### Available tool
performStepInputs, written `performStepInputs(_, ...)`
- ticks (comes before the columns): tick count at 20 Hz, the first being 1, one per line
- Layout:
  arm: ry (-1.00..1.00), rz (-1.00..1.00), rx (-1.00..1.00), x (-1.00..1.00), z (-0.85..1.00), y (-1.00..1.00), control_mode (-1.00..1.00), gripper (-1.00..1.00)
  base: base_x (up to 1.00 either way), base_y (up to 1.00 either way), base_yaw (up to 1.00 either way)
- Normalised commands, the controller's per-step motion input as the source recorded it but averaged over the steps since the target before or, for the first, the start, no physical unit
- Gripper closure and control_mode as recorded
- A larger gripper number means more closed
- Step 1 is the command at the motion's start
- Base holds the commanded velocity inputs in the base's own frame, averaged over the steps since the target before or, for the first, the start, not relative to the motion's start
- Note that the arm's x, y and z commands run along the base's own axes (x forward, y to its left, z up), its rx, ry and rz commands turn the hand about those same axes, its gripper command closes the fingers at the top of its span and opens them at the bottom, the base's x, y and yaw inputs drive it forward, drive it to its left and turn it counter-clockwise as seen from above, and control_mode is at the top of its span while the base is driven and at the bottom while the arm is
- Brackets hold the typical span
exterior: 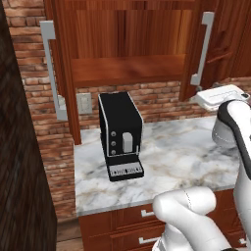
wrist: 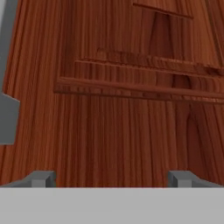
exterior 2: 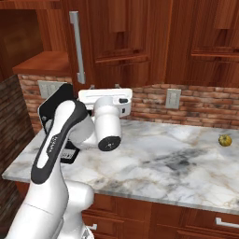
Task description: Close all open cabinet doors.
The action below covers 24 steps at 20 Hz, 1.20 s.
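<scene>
The wall cabinet above the counter stands open, with both cabinet doors swung outward. The left cabinet door (exterior: 62, 59) shows nearly edge-on with its grey bar handle (exterior: 49, 68). The right cabinet door (exterior: 193, 54) (exterior 2: 116, 42) also hangs open, its handle (exterior: 206, 46) (exterior 2: 77, 46) on the near edge. My gripper (exterior: 208, 94) (exterior 2: 104, 87) is raised close to the right door's lower face. In the hand view its wood panel (wrist: 122, 109) is just ahead, the handle (wrist: 6, 96) at the left. My fingertips (wrist: 41, 178) are spread wide, open, holding nothing.
A black coffee machine (exterior: 120, 135) stands on the marble counter (exterior: 186, 162) under the open cabinet. A small yellow fruit (exterior 2: 225, 140) lies far right on the counter. Wall outlets (exterior 2: 172, 98) sit in the brick backsplash. Drawer fronts (exterior: 142, 213) run below the counter. A dark wall (exterior: 19, 171) bounds the left.
</scene>
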Motion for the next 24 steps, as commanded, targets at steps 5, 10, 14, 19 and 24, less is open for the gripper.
performStepInputs(5,0.00,-0.15,0.00,0.05,0.04,0.17,-1.00,-1.00,0.00,0.00,0.00)
performStepInputs(10,0.00,-0.16,0.00,0.19,0.08,0.23,-1.00,-1.00,0.00,0.00,0.00)
performStepInputs(14,0.00,-0.13,0.00,0.33,0.04,0.22,-1.00,-1.00,0.00,0.00,0.00)
performStepInputs(19,0.00,-0.11,0.00,0.34,0.02,0.17,-1.00,-1.00,0.00,0.00,0.00)
performStepInputs(24,0.00,-0.11,0.00,0.33,0.01,0.19,-1.00,-1.00,0.00,0.00,0.00)
